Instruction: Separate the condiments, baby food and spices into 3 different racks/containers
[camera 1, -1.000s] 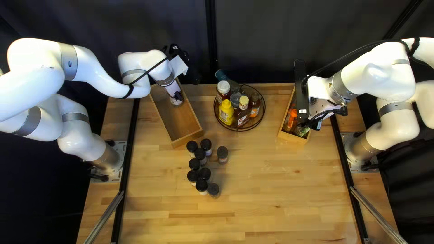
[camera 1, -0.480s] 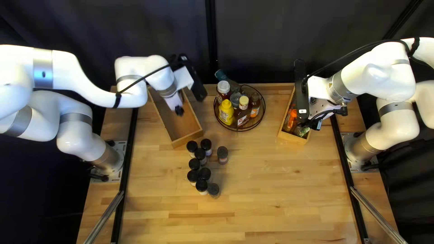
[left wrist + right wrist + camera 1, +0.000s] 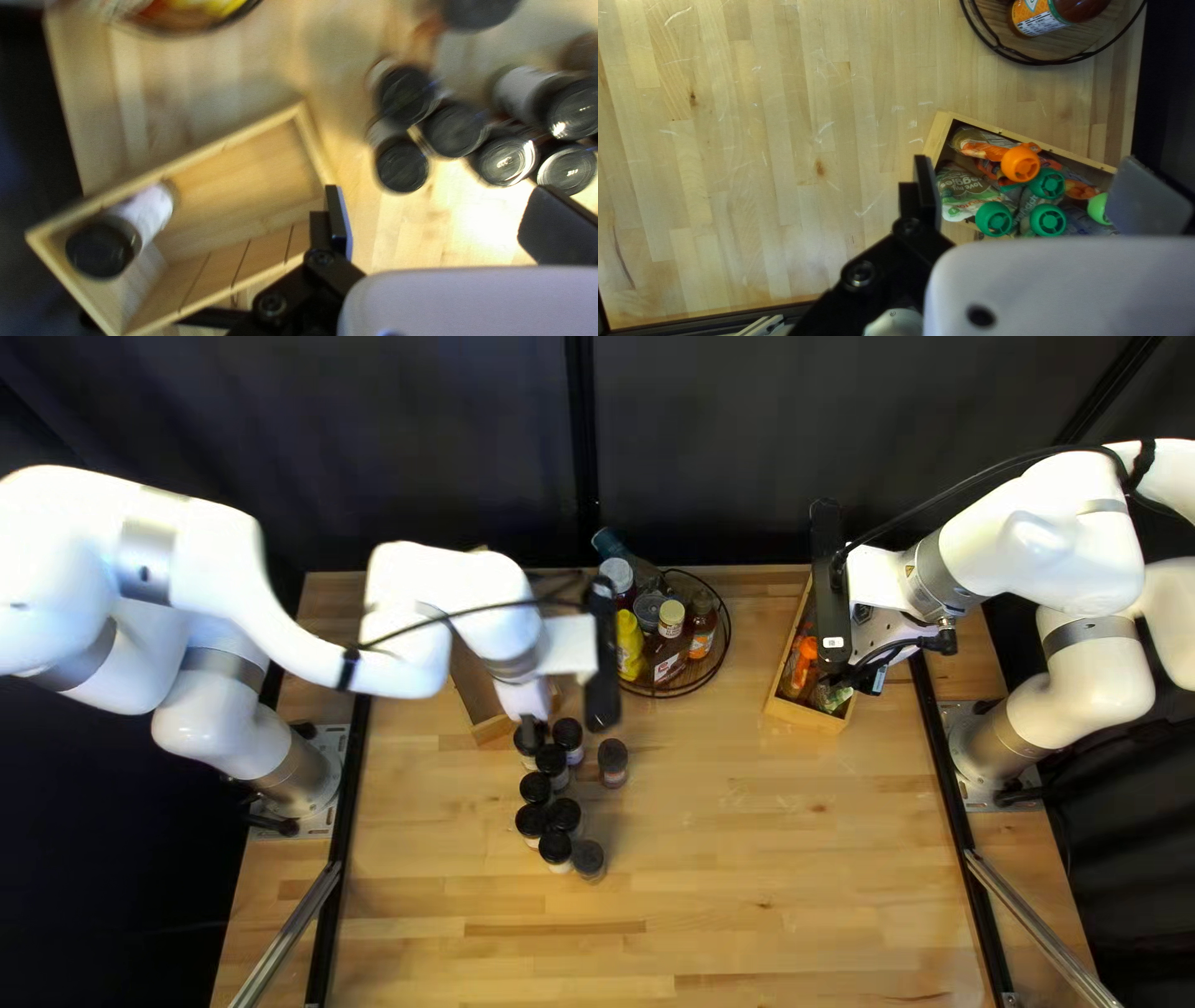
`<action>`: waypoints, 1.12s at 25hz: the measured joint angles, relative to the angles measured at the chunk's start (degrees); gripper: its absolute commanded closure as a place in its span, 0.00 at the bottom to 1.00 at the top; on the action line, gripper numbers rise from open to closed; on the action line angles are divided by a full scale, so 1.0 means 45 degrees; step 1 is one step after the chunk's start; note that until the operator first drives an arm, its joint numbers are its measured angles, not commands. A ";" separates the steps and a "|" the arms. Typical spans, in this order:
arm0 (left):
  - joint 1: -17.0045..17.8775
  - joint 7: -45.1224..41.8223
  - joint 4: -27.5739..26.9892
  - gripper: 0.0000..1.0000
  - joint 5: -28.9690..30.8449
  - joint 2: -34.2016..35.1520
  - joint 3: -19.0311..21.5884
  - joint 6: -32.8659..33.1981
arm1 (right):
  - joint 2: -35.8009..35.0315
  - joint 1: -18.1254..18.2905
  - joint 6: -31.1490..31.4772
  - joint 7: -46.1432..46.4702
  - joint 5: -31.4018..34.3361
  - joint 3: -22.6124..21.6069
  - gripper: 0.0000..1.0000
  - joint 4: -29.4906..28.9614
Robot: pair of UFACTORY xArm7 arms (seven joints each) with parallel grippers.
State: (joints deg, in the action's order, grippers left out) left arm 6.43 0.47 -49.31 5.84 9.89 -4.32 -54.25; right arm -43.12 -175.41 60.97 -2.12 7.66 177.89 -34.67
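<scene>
Overhead view of a wooden counter (image 3: 747,884) with a white robot arm at either side. The left gripper (image 3: 530,732) hangs left of centre, over the upper end of a loose cluster of black-lidded spice jars (image 3: 555,844); its jaws are spread and released, holding nothing. Just up and left of the jars is a slanted wooden box (image 3: 489,732), partly hidden by the arm; the left wrist view shows one black-lidded jar (image 3: 103,249) inside, at the end farther from the cluster. At upper centre, a round wire-rimmed rack (image 3: 679,693) carries condiments crowded together, including a yellow squeeze bottle (image 3: 629,653) and a bottle with an orange label (image 3: 702,635). At upper right, a second wooden box (image 3: 803,716) sits beneath the right gripper (image 3: 869,678). The right wrist view shows baby food pouches (image 3: 968,186) in this box, with green caps and an orange cap (image 3: 1021,163), ahead of that gripper's parted, unloaded jaws.
</scene>
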 measured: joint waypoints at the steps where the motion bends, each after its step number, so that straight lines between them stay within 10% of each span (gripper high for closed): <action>1: 0.0026 0.0096 -0.0112 0.00 -0.0005 -0.0258 0.0009 0.0222 | 0.0000 0.0000 0.0000 0.0000 0.0000 0.0000 0.00 0.0000; 26: 0.0097 0.0399 -0.0298 0.03 -0.0546 -0.3719 0.0165 0.3706 | 0.0000 0.0000 0.0000 0.0000 0.0000 0.0000 0.00 0.0000; 28: 0.0077 0.0408 -0.0281 0.93 -0.0558 -0.3814 0.0150 0.3809 | 0.0000 0.0000 0.0000 0.0000 0.0000 0.0000 0.00 0.0000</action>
State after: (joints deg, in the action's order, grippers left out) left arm 6.77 2.31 -50.57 3.34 -7.28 -3.65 -37.11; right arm -43.12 -175.41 60.97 -2.12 7.66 177.89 -34.67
